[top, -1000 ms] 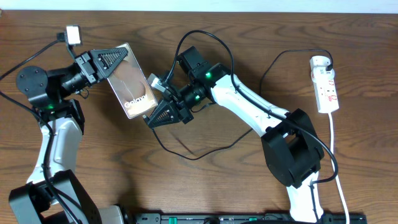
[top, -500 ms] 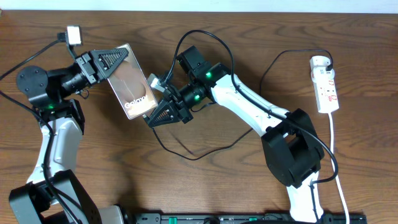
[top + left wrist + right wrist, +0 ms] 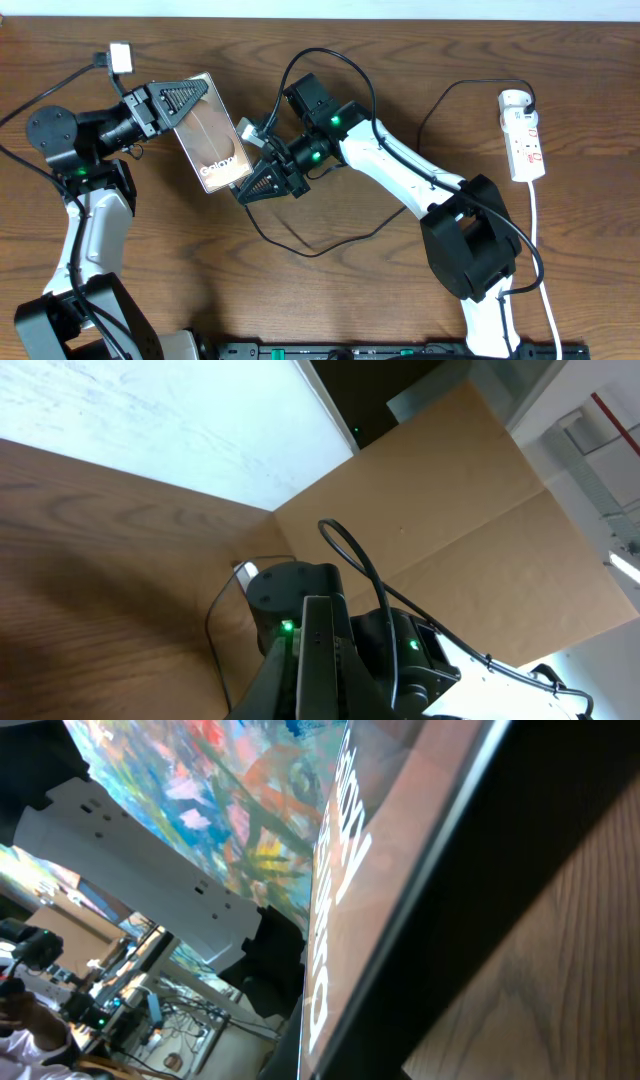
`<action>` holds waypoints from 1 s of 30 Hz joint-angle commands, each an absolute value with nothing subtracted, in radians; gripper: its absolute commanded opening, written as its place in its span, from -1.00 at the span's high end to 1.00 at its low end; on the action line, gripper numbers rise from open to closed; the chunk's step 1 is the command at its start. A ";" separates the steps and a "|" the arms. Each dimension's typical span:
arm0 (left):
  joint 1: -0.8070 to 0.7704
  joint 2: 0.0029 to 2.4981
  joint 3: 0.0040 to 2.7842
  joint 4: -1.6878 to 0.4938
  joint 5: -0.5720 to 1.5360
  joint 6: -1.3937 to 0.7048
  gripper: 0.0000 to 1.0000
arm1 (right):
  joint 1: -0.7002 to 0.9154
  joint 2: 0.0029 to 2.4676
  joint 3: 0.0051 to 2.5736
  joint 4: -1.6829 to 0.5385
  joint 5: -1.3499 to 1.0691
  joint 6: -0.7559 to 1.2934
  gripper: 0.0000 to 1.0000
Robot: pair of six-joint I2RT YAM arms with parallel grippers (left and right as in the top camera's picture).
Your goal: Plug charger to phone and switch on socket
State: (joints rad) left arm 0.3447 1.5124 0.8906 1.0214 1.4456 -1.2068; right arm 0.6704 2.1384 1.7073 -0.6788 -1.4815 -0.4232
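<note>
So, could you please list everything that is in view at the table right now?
table: one, brown wood, under everything
phone: one, dark frame and brownish face, held left of centre
charger: one, black cable, looping from the right end effector across to the adapter
adapter: one, white, at the socket's far end
socket: one, white with red marks, far right
cord: one, white, running from the socket toward the near edge
left end effector: one, black, shut on the phone's far end
right end effector: one, black, shut on the charger's tip at the phone's near end
</note>
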 commanded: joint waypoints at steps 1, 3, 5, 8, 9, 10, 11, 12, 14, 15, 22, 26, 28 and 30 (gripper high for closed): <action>0.341 1.504 0.887 1.031 1.458 -1.197 0.85 | 0.661 2.136 1.715 -0.669 -1.494 -0.410 0.97; 0.341 1.504 0.887 1.031 1.459 -1.197 0.86 | 0.660 2.136 1.715 -0.663 -1.494 -0.398 0.98; 0.341 1.504 0.887 1.031 1.459 -1.197 0.86 | 0.660 2.136 1.715 -0.657 -1.494 -0.397 0.98; 0.341 1.504 0.887 1.031 1.459 -1.197 0.85 | 0.659 2.136 1.715 -0.654 -1.494 -0.397 0.98; 0.341 1.504 0.887 1.031 1.459 -1.197 0.85 | 0.659 2.136 1.715 -0.653 -1.494 -0.397 0.97; 0.341 1.504 0.887 1.031 1.459 -1.197 0.85 | 0.659 2.136 1.715 -0.653 -1.494 -0.397 0.97; 0.341 1.504 0.887 1.031 1.459 -1.197 0.86 | 0.659 2.136 1.715 -0.653 -1.494 -0.397 0.97; 0.341 1.504 0.887 1.031 1.459 -1.197 0.86 | 0.659 2.136 1.715 -0.653 -1.494 -0.397 0.97; 0.341 1.504 0.887 1.031 1.459 -1.196 0.85 | 0.658 2.136 1.715 -0.653 -1.494 -0.397 0.97; 0.341 1.504 0.887 1.031 1.460 -1.188 0.85 | 0.657 2.136 1.715 -0.653 -1.494 -0.397 0.98; 0.341 1.504 0.887 1.031 1.474 -1.178 0.86 | 0.646 2.136 1.715 -0.650 -1.494 -0.395 0.97; 0.341 1.504 0.887 1.031 1.474 -1.178 0.85 | 0.642 2.136 1.715 -0.623 -1.494 -0.364 0.98; 0.341 1.504 0.887 1.031 1.473 -1.178 0.86 | 0.642 2.136 1.715 -0.604 -1.494 -0.345 0.98; 0.341 1.504 0.887 1.031 1.474 -1.178 0.86 | 0.642 2.136 1.715 -0.581 -1.494 -0.324 0.97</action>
State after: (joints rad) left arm 0.3462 1.5124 0.8906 1.0225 1.4269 -1.1851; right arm 0.6594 2.1384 1.7065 -0.6106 -1.4658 -0.3702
